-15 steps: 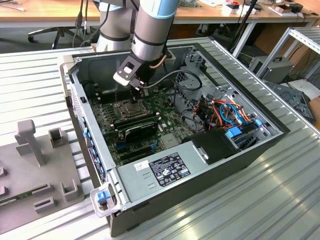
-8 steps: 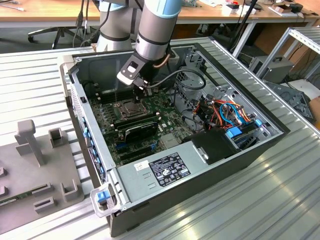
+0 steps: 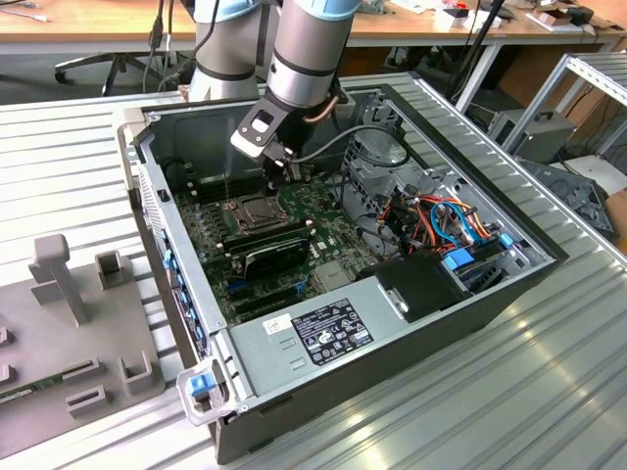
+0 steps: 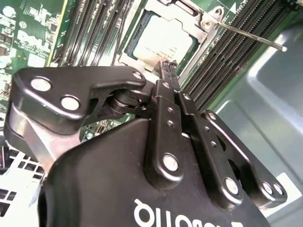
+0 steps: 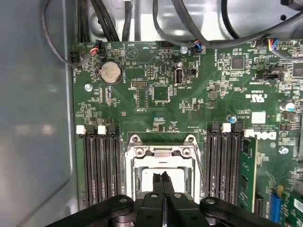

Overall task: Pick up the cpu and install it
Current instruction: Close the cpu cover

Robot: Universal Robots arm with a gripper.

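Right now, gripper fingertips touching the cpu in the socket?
Cannot tell. In both wrist views the gripper overlaps the cpu in its socket, hiding any gap or contact.

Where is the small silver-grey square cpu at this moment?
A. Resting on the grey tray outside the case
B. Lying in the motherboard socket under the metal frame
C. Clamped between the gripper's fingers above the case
B: in both wrist views the small silver-grey square cpu lies in the metal-framed socket, below the black gripper, whose fingers are together with nothing between them.

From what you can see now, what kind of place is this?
Probably a robotics lab or workshop: an opened computer case lies on a ribbed metal bench, with wooden desks and an office chair behind.
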